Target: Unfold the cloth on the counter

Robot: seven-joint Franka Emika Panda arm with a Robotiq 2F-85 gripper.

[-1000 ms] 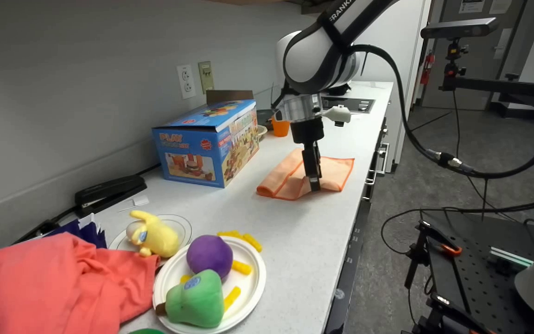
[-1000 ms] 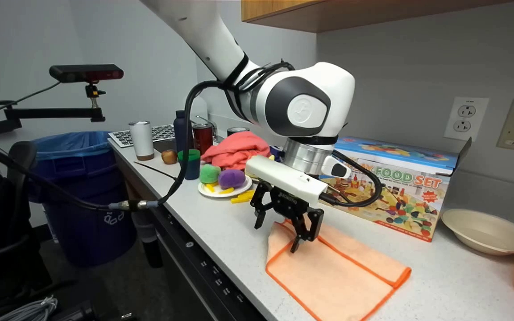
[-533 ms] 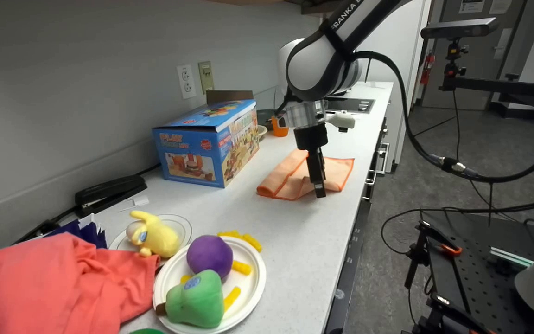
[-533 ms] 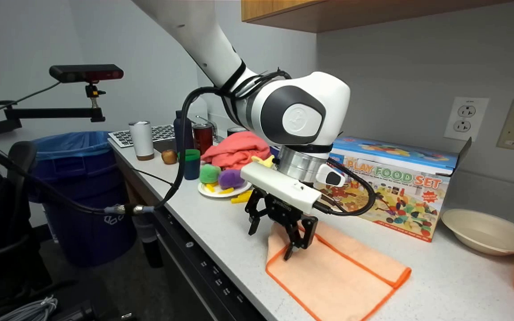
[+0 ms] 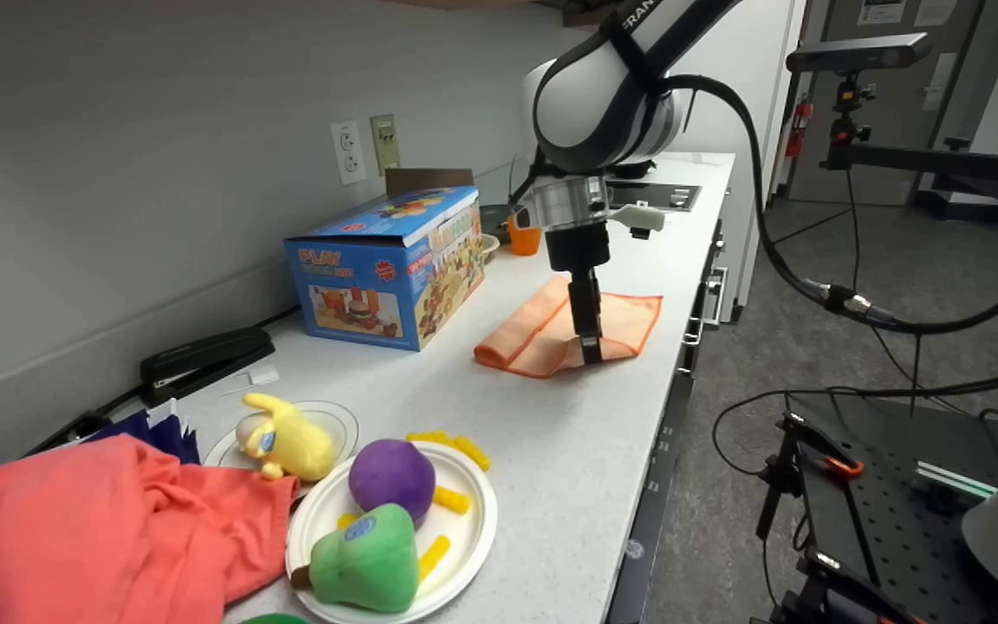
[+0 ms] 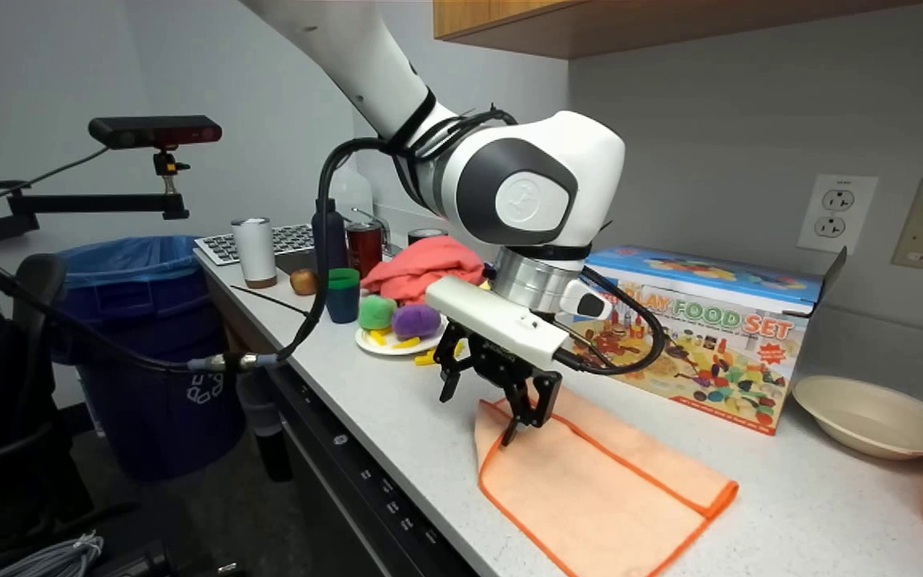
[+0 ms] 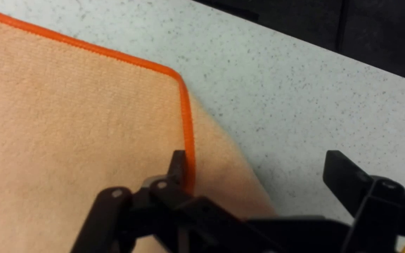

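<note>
Cloth point(image 7: 90, 119) partly behind claw point(image 7: 255, 154)

Cloth point(image 7: 83, 123) partly outside wrist view

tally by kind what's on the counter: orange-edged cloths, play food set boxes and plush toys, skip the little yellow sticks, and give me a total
Orange-edged cloth: 1
Play food set box: 1
Purple plush toy, green plush toy and yellow plush toy: 3
Total: 5
</note>
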